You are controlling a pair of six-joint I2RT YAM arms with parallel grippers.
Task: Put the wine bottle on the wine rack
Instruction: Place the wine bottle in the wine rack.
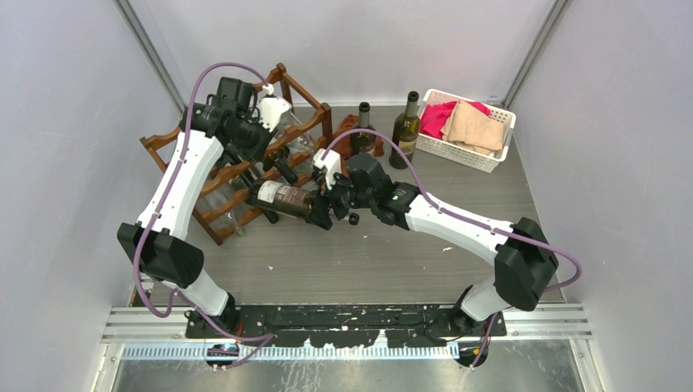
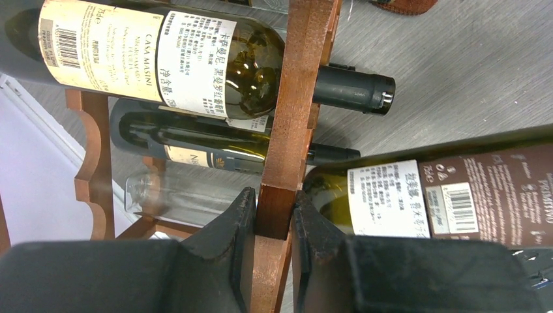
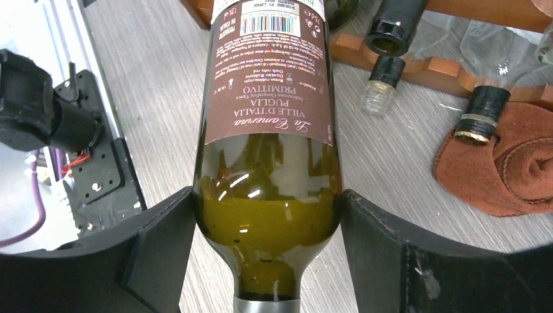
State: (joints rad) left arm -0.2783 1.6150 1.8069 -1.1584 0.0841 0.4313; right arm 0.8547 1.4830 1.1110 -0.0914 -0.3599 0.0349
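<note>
The dark reddish-brown wine rack (image 1: pixel 306 118) stands at the back left with several bottles lying in it. My left gripper (image 1: pixel 274 151) is shut on one of its crosswise rails (image 2: pixel 287 130), a finger on each side. My right gripper (image 1: pixel 327 208) is shut on the shoulder of a green wine bottle with a brown label (image 1: pixel 282 198). It holds the bottle level, base toward the rack's lower front. In the right wrist view the bottle (image 3: pixel 267 130) sits between both fingers (image 3: pixel 163 241). In the left wrist view its label (image 2: pixel 450 199) is right beside the rail.
Two upright bottles (image 1: pixel 406 128) stand at the back middle beside a brown cloth (image 3: pixel 502 156). A white basket (image 1: pixel 467 131) with pink and tan cloths is at the back right. Grey walls close in on both sides.
</note>
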